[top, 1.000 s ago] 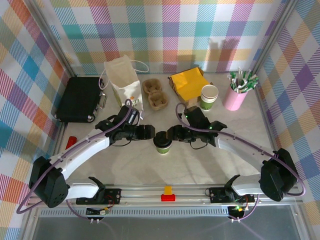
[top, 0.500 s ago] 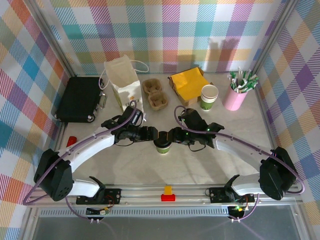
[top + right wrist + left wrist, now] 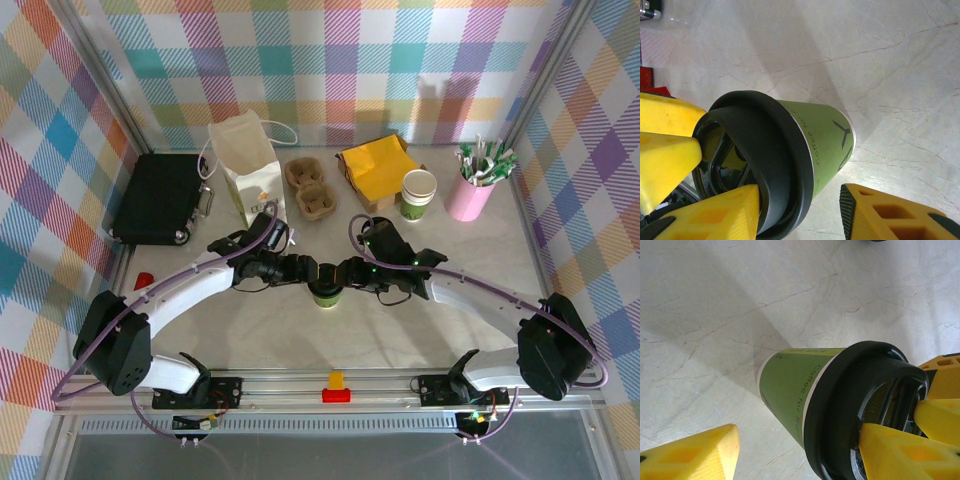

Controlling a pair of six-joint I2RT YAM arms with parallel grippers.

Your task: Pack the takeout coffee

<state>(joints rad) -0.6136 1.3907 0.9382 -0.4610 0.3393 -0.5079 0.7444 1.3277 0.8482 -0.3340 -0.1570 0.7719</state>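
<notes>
Coffee cup [image 3: 790, 390] stands on the surface [image 3: 715, 315] between both pincers, inside each one's spread. Left pincer [image 3: 797, 429] is partly open, gripping nothing: one jaw at the black lid [image 3: 840, 405], the other apart from the green wall. Right pincer [image 3: 800, 189] is likewise open and empty.

Risk, my read: two pincers crowd one lid rim, so an uneven squeeze could pop the lid or tip the cup.

Cup is upright, long axis vertical, lid up.

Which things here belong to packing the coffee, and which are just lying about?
Job: takeout coffee; left gripper and right gripper, both open around it; probably the white paper bag and cup carrier.
Lying about: lidless cup, yellow napkins, pink holder, black case, red object.
</notes>
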